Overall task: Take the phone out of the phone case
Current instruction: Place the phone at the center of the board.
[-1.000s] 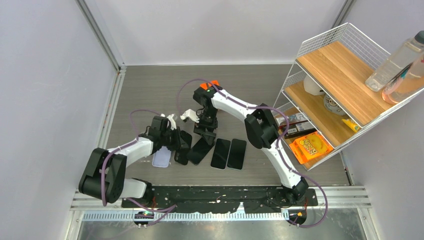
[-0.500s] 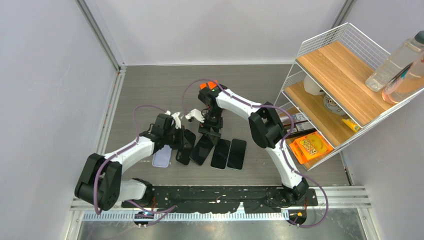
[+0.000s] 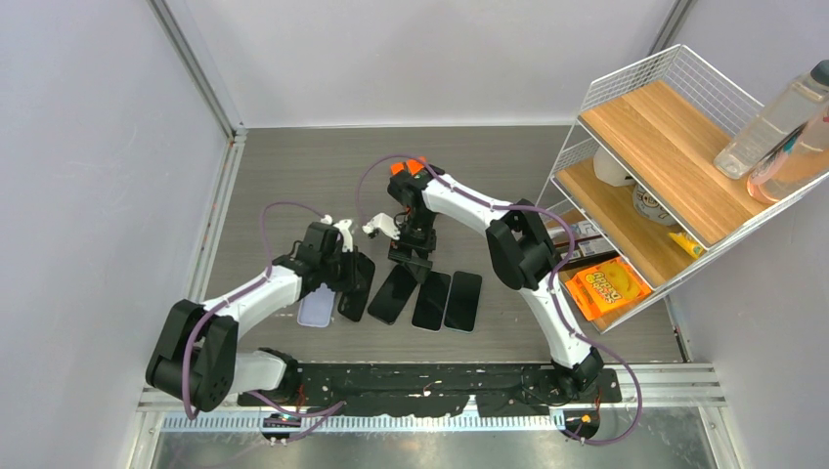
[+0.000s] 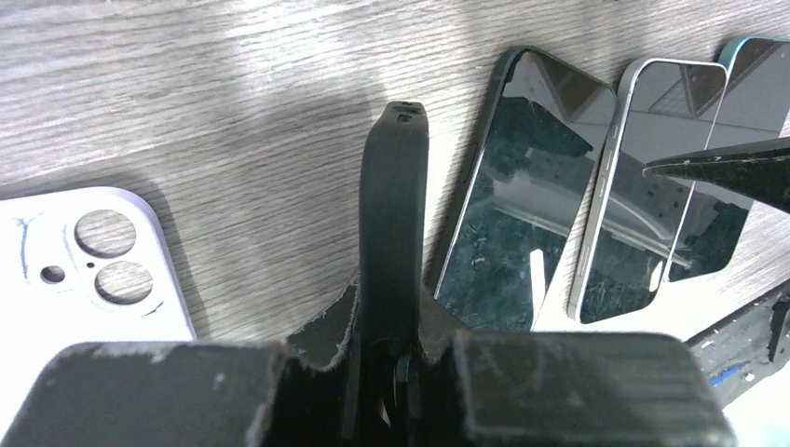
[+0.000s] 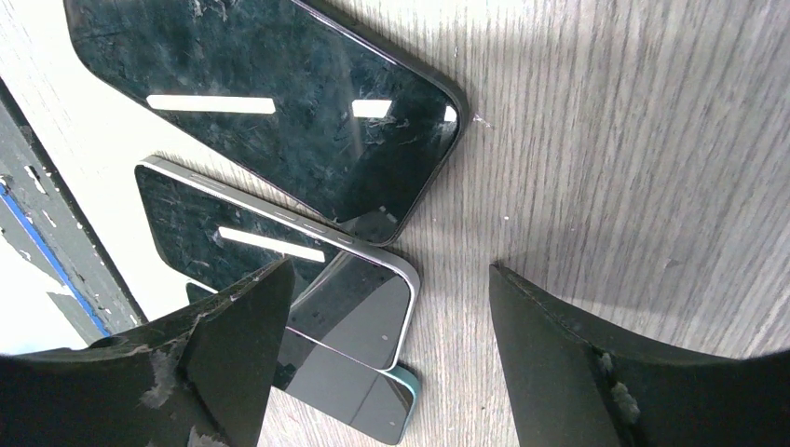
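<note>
My left gripper (image 3: 349,275) is shut on a black phone case (image 3: 354,290), holding it edge-on just left of the phones. In the left wrist view the case (image 4: 393,205) stands upright between my jaws (image 4: 396,321). A black phone (image 3: 394,293) lies bare, screen up, on the table, also in the left wrist view (image 4: 517,196) and the right wrist view (image 5: 270,102). My right gripper (image 3: 409,256) is open and empty above the top ends of the phones; its fingers (image 5: 224,354) straddle a silver phone's corner (image 5: 363,298).
Two more phones (image 3: 431,300) (image 3: 463,301) lie in a row to the right. A lavender case (image 3: 316,307) lies face down on the left. A wire shelf (image 3: 675,147) with bottles and snack packets stands at the right; walls enclose the table.
My left gripper has turned the black case a little, beside the bare black phone. My right gripper shifted slightly right and toward the phones, then held still.
</note>
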You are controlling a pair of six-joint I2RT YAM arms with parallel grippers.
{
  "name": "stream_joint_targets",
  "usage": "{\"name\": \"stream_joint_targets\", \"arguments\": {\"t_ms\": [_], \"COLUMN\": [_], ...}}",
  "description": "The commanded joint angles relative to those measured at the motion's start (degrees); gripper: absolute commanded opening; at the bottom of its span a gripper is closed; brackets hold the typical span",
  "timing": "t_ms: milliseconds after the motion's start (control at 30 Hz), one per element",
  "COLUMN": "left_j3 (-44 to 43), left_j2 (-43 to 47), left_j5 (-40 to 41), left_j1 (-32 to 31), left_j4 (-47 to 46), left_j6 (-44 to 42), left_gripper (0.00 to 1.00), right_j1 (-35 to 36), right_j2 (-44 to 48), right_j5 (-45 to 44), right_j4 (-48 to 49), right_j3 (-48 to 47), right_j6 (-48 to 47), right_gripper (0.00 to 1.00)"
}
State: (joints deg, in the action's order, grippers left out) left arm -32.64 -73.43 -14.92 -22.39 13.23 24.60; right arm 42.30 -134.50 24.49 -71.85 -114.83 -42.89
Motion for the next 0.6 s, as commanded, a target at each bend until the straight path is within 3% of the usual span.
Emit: {"name": "stream_joint_targets", "arguments": {"t_ms": [0, 233, 567], "left_j3": [-1.98, -0.03, 3.65], "left_j2": [-0.03, -2.85, -5.42], "left_j5": [0.83, -1.28, -11.66], "left_j1": [-0.2, 0.06, 0.08], "left_j4": [-1.08, -7.38, -16.87], "left_j6": [-1.63, -0.4, 5.75], "left_gripper": [0.0, 0.0, 0.02], "right_j1": [0.06, 0.06, 0.05], "right_j2": [3.69, 4.8, 6.95], "right_j5": [0.24, 0.47, 0.34], "right_j4": [0.05, 0.52, 1.15], "right_j3": [-0.14, 1.02, 2.72], "right_j6": [0.44, 0.49, 0.7], "right_gripper": [0.83, 0.84, 0.86]}}
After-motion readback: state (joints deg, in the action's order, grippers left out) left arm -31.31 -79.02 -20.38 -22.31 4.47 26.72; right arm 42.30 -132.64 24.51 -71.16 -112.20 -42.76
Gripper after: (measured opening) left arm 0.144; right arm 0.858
